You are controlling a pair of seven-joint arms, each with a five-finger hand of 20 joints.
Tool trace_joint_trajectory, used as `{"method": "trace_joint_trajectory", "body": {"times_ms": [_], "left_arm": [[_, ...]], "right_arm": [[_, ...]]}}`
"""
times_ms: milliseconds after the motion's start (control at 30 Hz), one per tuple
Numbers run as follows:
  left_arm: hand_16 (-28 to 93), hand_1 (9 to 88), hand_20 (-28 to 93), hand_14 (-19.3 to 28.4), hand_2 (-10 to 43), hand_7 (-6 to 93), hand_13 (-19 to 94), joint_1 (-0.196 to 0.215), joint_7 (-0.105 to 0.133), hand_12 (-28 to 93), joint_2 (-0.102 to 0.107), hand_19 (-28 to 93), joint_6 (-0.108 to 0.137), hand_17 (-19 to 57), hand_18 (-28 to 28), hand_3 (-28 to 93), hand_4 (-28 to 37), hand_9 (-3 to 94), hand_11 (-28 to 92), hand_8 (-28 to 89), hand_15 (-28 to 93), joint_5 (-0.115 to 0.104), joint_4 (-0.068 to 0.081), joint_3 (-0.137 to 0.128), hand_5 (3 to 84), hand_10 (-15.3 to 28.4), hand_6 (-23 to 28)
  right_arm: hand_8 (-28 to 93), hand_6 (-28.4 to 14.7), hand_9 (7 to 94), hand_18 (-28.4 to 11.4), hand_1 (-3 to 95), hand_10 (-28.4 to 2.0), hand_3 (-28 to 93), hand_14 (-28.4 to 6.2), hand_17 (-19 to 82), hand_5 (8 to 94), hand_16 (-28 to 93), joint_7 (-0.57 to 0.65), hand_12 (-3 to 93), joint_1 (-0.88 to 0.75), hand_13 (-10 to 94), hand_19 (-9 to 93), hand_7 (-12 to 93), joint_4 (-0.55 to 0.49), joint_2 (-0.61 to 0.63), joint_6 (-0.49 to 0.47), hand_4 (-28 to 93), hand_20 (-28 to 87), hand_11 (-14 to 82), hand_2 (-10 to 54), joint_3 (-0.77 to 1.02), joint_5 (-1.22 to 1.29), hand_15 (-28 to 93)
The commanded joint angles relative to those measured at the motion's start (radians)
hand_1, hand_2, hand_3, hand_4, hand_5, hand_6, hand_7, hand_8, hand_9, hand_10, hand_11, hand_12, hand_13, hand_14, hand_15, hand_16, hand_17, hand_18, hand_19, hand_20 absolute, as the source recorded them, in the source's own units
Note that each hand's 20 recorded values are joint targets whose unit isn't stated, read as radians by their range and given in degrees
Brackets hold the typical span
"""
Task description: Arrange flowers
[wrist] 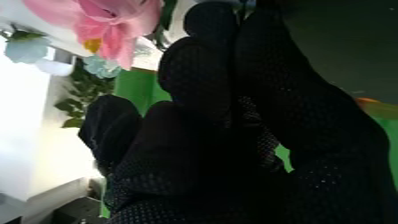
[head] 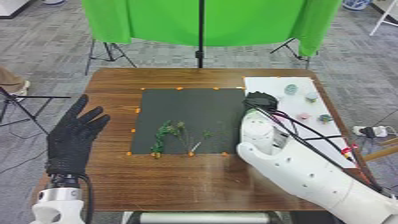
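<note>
My right arm (head: 302, 167) hides part of the white sheet (head: 274, 84), and the right wrist view's edge crops a pink flower (wrist: 108, 31).

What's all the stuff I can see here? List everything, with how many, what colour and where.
Table: one, brown, centre
Mat: one, dark grey, mid-table
Orange tabs: several, around the mat
Green sprigs: several, exact count unclear, lower mat
White sheet: one, table's right side
Small flower-like pieces: four, one pink, others greenish, on the sheet
Red bits: count unclear, sheet's near right
Pink flower: one, close up in the wrist view, possibly that same pink piece
Cloth: one, bright green, beyond the table
Floor: one, grey, all around
Left hand: one, black, left of the mat
Right hand: one, black, by the sheet's left edge
</note>
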Motion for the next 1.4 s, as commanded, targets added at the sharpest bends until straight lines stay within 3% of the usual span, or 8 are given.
{"method": "trace_joint_trajectory", "body": {"times_ms": [33, 533, 633, 833, 933, 967, 1067, 1400], "left_arm": [[-7, 25.9, 25, 25.8, 8.8, 12.2, 24, 0.015, -0.009, 13, -0.010, 49, -0.005, -8.7, 23.5, 74, -21.4, 33.8, 27, -9, 56, 0.001, 0.003, -0.004, 33.4, 20.0, 7.6], [-7, 25.7, 25, 25.7, 9.0, 12.1, 24, 0.031, 0.032, 13, 0.012, 49, 0.005, -8.7, 23.5, 74, -21.5, 33.8, 27, -9, 56, -0.013, 0.004, 0.014, 33.4, 20.0, 7.7], [-7, 25.7, 25, 25.7, 9.0, 12.0, 24, 0.034, 0.032, 13, 0.015, 49, 0.004, -8.7, 23.5, 74, -21.5, 33.8, 27, -9, 56, -0.011, 0.004, 0.009, 33.4, 20.0, 7.7], [-7, 25.8, 25, 25.8, 9.1, 12.0, 24, 0.051, 0.037, 13, 0.022, 49, 0.016, -8.7, 23.5, 74, -21.6, 33.9, 27, -9, 56, -0.017, -0.002, 0.001, 33.5, 20.0, 7.8], [-7, 25.8, 25, 25.8, 9.2, 12.1, 24, 0.052, 0.032, 13, 0.016, 49, 0.012, -8.7, 23.5, 74, -21.4, 33.8, 27, -9, 56, -0.018, -0.002, -0.008, 33.5, 20.0, 7.8], [-7, 25.8, 25, 25.8, 9.2, 12.1, 24, 0.046, 0.014, 13, 0.007, 49, 0.008, -8.7, 23.5, 74, -21.4, 33.8, 28, -9, 56, -0.008, -0.001, -0.013, 33.5, 20.0, 7.7], [-8, 25.8, 25, 25.8, 9.1, 12.1, 24, 0.043, 0.010, 13, 0.005, 49, 0.004, -8.7, 23.5, 74, -21.4, 33.8, 27, -9, 56, -0.009, 0.000, -0.011, 33.6, 20.1, 7.7], [-8, 25.8, 25, 25.8, 9.1, 12.3, 24, 0.022, 0.026, 13, 0.025, 49, 0.010, -8.7, 23.5, 74, -21.4, 33.9, 27, -9, 56, -0.016, 0.005, 0.009, 33.5, 20.1, 7.7]], "right_arm": [[17, -5.7, 83.4, -25.8, 56.4, -13.2, 76, -9.2, 43, 88.7, 22, -0.086, 29.2, -0.043, 78, 93, 21, -0.026, 0.102, 0.169, -28, 66, 56.0, -9.5, -0.034, -0.039, 90], [22, -6.9, 81.7, -25.5, 55.3, -14.8, 80, -10.1, 42, 88.3, 22, -0.034, 28.1, -0.023, 77, 93, 23, -0.148, 0.163, 0.397, -28, 68, 63.0, -9.5, -0.062, -0.133, 93], [16, -5.4, 81.7, -26.4, 51.8, -13.6, 78, -9.9, 42, 87.8, 20, 0.017, 24.9, -0.084, 77, 93, 24, -0.211, 0.162, 0.286, -28, 65, 63.2, -9.5, 0.011, -0.101, 92], [-8, -7.0, 79.3, -28.3, 36.2, -16.3, 77, -12.2, 43, 85.5, 19, 0.069, 23.4, -0.255, 76, 93, 21, -0.334, 0.121, 0.144, -24, 66, 60.0, -8.1, 0.222, 0.056, 89], [-10, -9.3, 77.6, -28.4, 33.1, -18.1, 74, -13.4, 43, 84.3, 19, 0.090, 23.0, -0.289, 74, 93, 18, -0.350, 0.107, 0.079, -23, 67, 58.2, -6.4, 0.259, 0.081, 89], [-10, -9.7, 77.2, -28.4, 32.4, -18.5, 73, -13.7, 43, 83.8, 19, 0.094, 22.9, -0.301, 74, 93, 17, -0.350, 0.098, 0.061, -23, 67, 57.9, -6.1, 0.272, 0.084, 89], [-9, -11.5, 74.9, -28.4, 30.0, -20.3, 71, -14.9, 41, 81.8, 18, 0.098, 22.8, -0.290, 71, 93, 15, -0.326, 0.085, 0.055, -22, 67, 56.8, -5.1, 0.253, 0.093, 89], [-9, -17.3, 66.0, -28.4, 27.5, -25.9, 68, -19.7, 38, 74.3, 15, 0.160, 21.3, -0.210, 63, 93, 11, -0.196, 0.054, 0.037, -23, 65, 56.0, -5.0, 0.153, 0.050, 91]]}}
